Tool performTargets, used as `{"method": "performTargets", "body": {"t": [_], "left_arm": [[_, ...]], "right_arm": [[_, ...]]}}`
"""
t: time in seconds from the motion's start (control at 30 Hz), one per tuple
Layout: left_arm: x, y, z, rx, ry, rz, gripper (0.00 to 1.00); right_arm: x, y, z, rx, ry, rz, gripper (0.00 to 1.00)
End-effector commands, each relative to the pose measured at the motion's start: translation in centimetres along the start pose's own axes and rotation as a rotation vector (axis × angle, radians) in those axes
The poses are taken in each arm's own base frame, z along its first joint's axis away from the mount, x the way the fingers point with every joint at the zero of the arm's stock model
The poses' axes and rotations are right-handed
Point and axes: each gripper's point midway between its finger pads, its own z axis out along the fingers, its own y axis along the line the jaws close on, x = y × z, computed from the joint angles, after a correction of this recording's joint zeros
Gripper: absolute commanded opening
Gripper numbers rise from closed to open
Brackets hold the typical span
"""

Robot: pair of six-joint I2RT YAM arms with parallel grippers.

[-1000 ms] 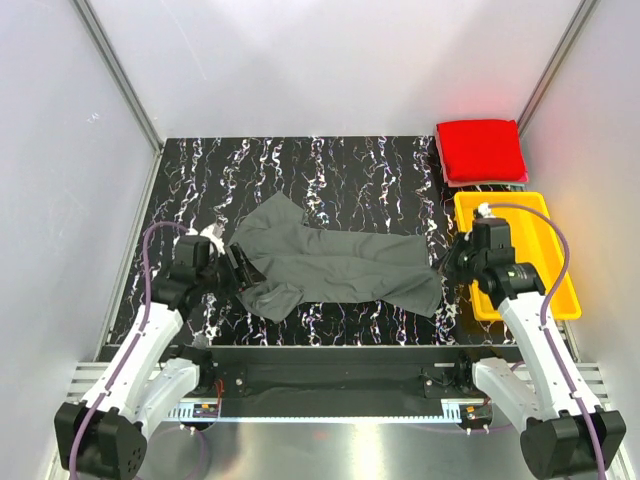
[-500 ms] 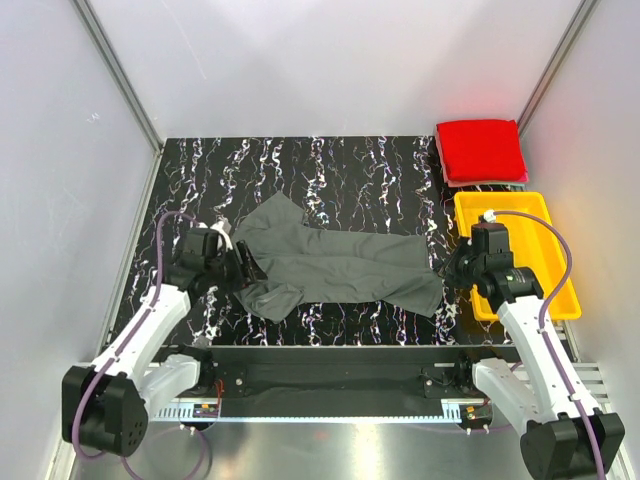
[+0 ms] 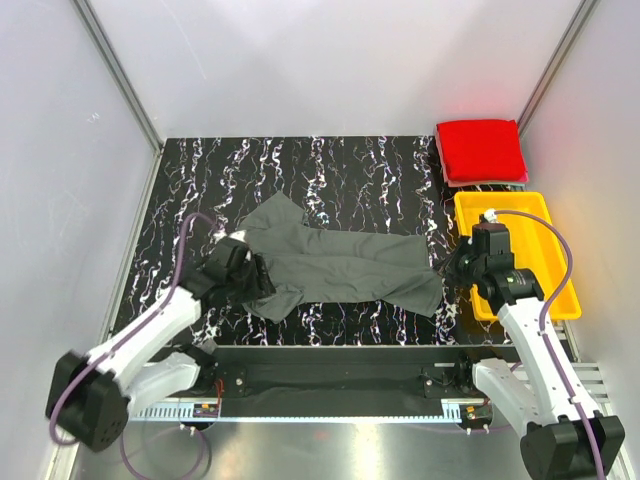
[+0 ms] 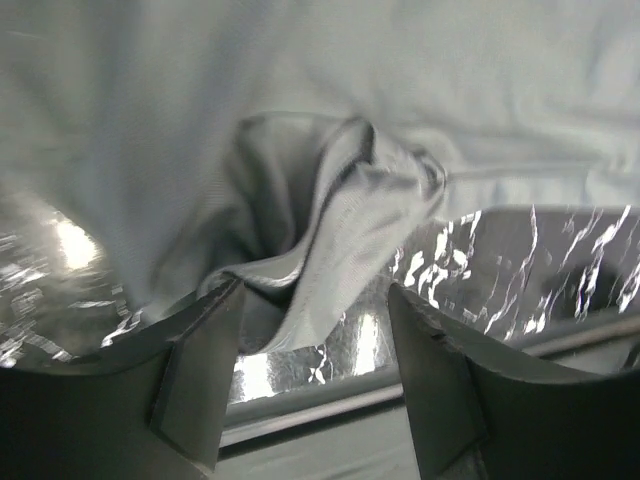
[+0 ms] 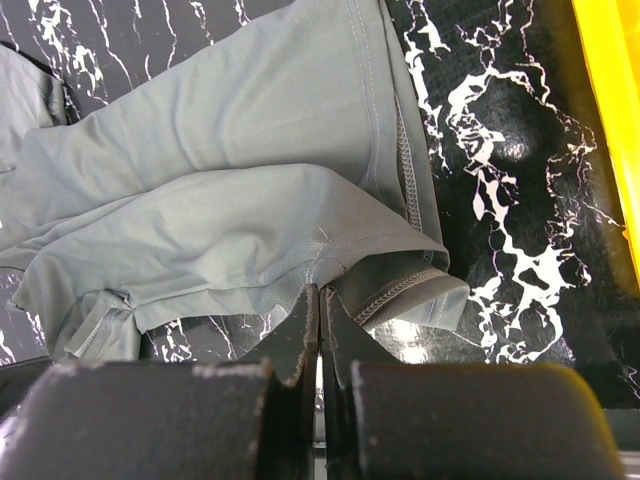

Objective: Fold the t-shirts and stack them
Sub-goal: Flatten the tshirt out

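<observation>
The left arm reaches low to the left end of the crumpled dark grey short-sleeved cloth t-shirt point(image 3: 345, 265), left gripper point(image 4: 315, 300) spread astride a bunched fold, while the bent right arm's right gripper point(image 5: 318, 305), pressed together, points at its right hem.

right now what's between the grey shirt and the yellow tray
Only bare marbled table, in the right wrist view, between the grey shirt and the yellow tray. In the top view the right hand sits over that gap.
</observation>
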Motion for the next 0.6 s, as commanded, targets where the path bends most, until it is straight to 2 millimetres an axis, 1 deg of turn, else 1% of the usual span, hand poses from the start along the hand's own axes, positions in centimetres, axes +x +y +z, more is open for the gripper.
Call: {"method": "performTargets", "body": {"t": [0.0, 0.03, 0.07, 0.1, 0.13, 0.17, 0.2, 0.27, 0.3, 0.37, 0.4, 0.5, 0.53, 0.57], "left_arm": [[-3.3, 1.1, -2.2, -0.068, -0.223, -0.145, 0.57], [-3.6, 1.3, -2.5, -0.07, -0.255, -0.179, 0.54], [-3.1, 1.5, -2.7, -0.052, -0.268, -0.218, 0.55], [-3.0, 1.3, -2.7, -0.033, -0.275, -0.285, 0.55], [-2.5, 1.1, -2.6, -0.013, -0.263, -0.314, 0.55], [-2.0, 1.4, -2.4, -0.007, -0.261, -0.341, 0.5], [-1.7, 1.4, -2.2, -0.004, -0.254, -0.41, 0.44], [-1.0, 1.5, -1.9, 0.012, -0.243, -0.474, 0.31], [-1.0, 1.4, -1.9, 0.019, -0.244, -0.542, 0.31], [-0.9, 1.6, -2.0, 0.022, -0.251, -0.616, 0.33], [-0.6, 2.1, -2.0, -0.004, -0.245, -0.677, 0.34], [-0.4, 3.2, -2.4, -0.084, -0.252, -0.716, 0.38], [-0.6, 4.1, -2.5, -0.136, -0.273, -0.721, 0.4], [-0.7, 4.3, -2.7, -0.171, -0.271, -0.715, 0.41]], "right_arm": [[-1.5, 1.2, -0.7, -0.048, -0.058, -0.013, 0.0], [-1.5, 1.3, -0.7, -0.051, -0.057, -0.014, 0.0], [-1.5, 1.4, -0.7, -0.054, -0.059, -0.014, 0.0], [-1.5, 1.4, -0.8, -0.057, -0.058, -0.014, 0.0], [-1.5, 1.4, -0.8, -0.06, -0.059, -0.014, 0.0], [-1.5, 1.5, -0.9, -0.063, -0.06, -0.016, 0.0], [-1.5, 1.5, -0.9, -0.062, -0.059, -0.016, 0.0], [-1.5, 1.4, -1.0, -0.062, -0.062, -0.019, 0.0], [-1.5, 1.5, -1.1, -0.068, -0.065, -0.02, 0.0], [-1.5, 1.6, -1.1, -0.071, -0.064, -0.021, 0.0], [-1.4, 1.6, -1.0, -0.073, -0.061, -0.02, 0.0], [-1.5, 1.6, -1.0, -0.072, -0.062, -0.021, 0.0], [-1.5, 1.6, -1.1, -0.073, -0.063, -0.02, 0.0], [-1.5, 1.6, -1.1, -0.074, -0.065, -0.022, 0.0]]}}
